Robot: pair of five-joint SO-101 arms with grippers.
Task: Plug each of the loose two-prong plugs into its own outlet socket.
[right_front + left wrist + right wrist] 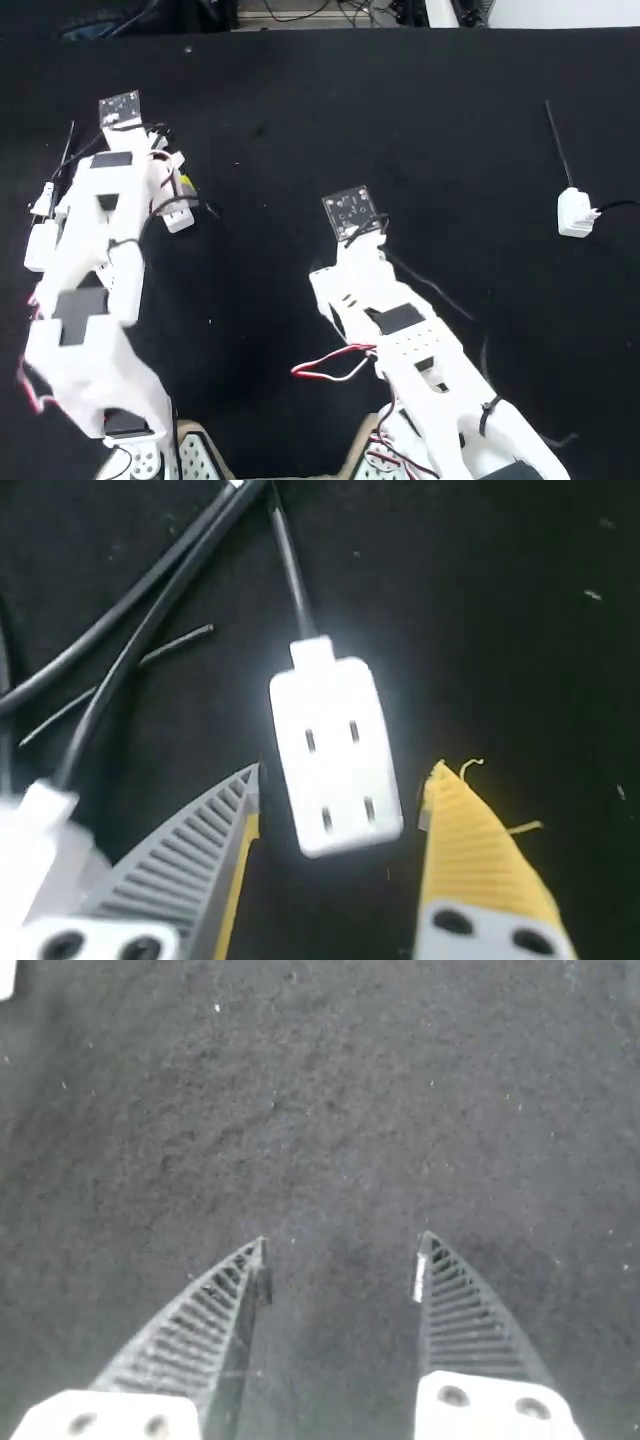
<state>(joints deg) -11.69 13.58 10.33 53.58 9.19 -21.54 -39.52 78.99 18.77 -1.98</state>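
Note:
A white outlet block [335, 755] with two pairs of slots lies on the black cloth, its black cord [290, 570] running away from it. My left gripper [345, 770] hangs open just above it, one finger on each side and neither touching it. In the high view the left arm [100, 250] stands at the table's left. A white plug [575, 212] on a cord lies far to the right. My right gripper [340, 1260] is open over bare cloth near the table's middle, holding nothing.
Two more black cables [130, 610] cross beside the outlet block, and a white piece [30, 835] on a cable lies close to one left finger. A thin black strip [558, 145] lies behind the right plug. Red wires [330, 365] loop beside the right arm.

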